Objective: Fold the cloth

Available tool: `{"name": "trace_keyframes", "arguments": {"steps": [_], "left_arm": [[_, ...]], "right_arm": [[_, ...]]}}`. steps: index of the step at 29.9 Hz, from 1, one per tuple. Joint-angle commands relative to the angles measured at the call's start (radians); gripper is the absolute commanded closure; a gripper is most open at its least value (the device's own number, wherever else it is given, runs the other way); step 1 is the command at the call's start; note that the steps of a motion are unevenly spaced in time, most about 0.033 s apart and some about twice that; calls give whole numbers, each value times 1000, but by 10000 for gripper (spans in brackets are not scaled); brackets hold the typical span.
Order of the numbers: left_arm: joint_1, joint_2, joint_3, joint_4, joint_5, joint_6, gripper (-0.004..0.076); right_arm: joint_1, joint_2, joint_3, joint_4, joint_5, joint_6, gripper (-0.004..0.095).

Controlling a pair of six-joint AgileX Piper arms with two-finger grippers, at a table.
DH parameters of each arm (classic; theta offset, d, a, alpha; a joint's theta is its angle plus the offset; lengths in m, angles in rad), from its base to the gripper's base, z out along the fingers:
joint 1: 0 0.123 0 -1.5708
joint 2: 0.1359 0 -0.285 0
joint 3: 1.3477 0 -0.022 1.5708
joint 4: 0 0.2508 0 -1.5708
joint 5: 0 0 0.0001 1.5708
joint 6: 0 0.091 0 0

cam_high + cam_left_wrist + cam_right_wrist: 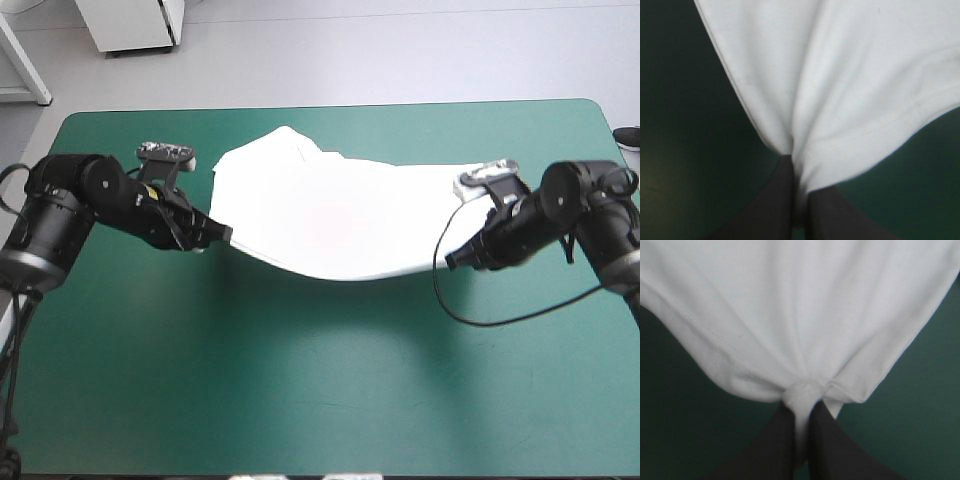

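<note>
White T-shirt (330,215) sags between the left gripper (224,235) and right gripper (452,262), each pinching a corner so, I'd guess, the near edge can carry over.

T-shirt (330,215): over the far half of the table (300,400), about midway between its left and right edges, strung between the two grippers.

Left gripper (222,234): at the T-shirt's left end, reaching in from the table's left side.

Right gripper (455,260): at the T-shirt's right end, reaching in from the right side, slightly nearer the near edge than the left one.

Near hem: sags between the grippers toward the near edge.

Far part: extends toward the far edge, farthest behind the left gripper.

Wrist views: at each gripper the cloth is pinched between the fingers (775,210) and spreads ahead of them, table beneath on both sides.
</note>
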Motion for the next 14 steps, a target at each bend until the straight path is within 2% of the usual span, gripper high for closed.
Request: {"name": "trace_keyframes", "arguments": {"steps": [1,8,14], "left_arm": [[-47,-115,95,45,33,-8,733],[-51,-215,366,34,17,-8,733],[-51,-226,539,-12,-73,32,733]], "right_arm": [[8,-129,170,-84,6,23,925],[8,-306,472,-114,6,25,925],[8,-363,562,-116,4,25,925]]}}
